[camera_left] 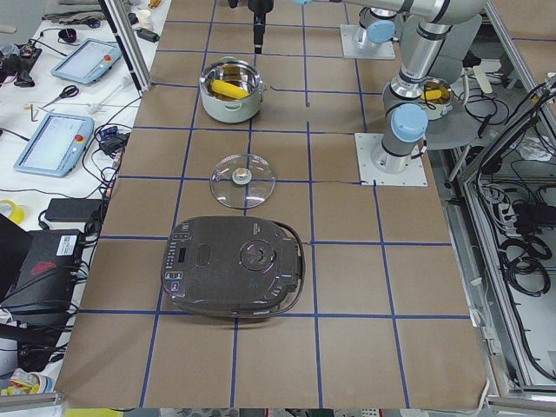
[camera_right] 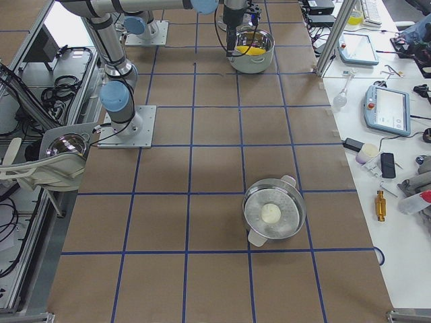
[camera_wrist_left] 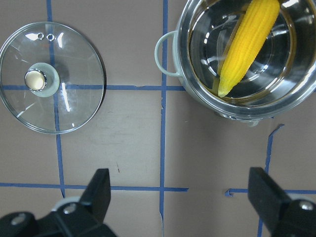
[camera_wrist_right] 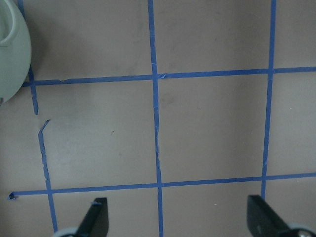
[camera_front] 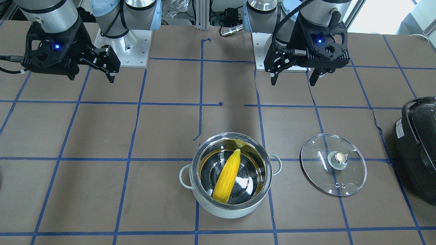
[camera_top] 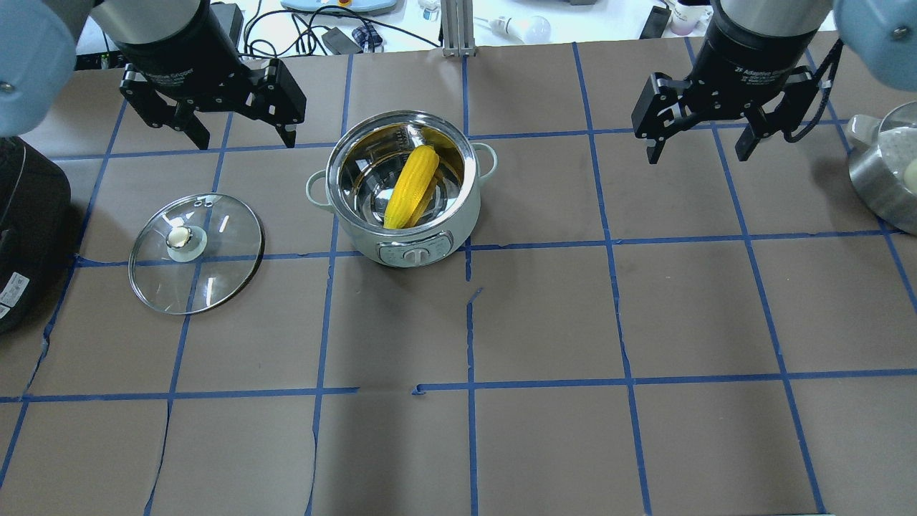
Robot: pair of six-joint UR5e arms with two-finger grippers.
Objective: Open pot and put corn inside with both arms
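Note:
The mint-green pot (camera_front: 231,206) stands open at the table's middle, and shows from overhead too (camera_top: 415,247). The yellow corn (camera_front: 227,177) lies slanted inside it, its tip against the steel wall; the overhead view (camera_top: 412,188) and the left wrist view (camera_wrist_left: 244,44) show it too. The glass lid (camera_front: 320,170) lies flat on the table beside the pot, knob up, on my left side (camera_top: 208,265). My left gripper (camera_top: 245,140) is open and empty, raised behind the pot and lid. My right gripper (camera_top: 698,152) is open and empty, raised well to the pot's right.
A large black appliance (camera_front: 417,146) sits at the table's end beyond the lid. A steel pot (camera_top: 881,179) with a white item inside stands at my far right. Blue tape lines grid the brown table.

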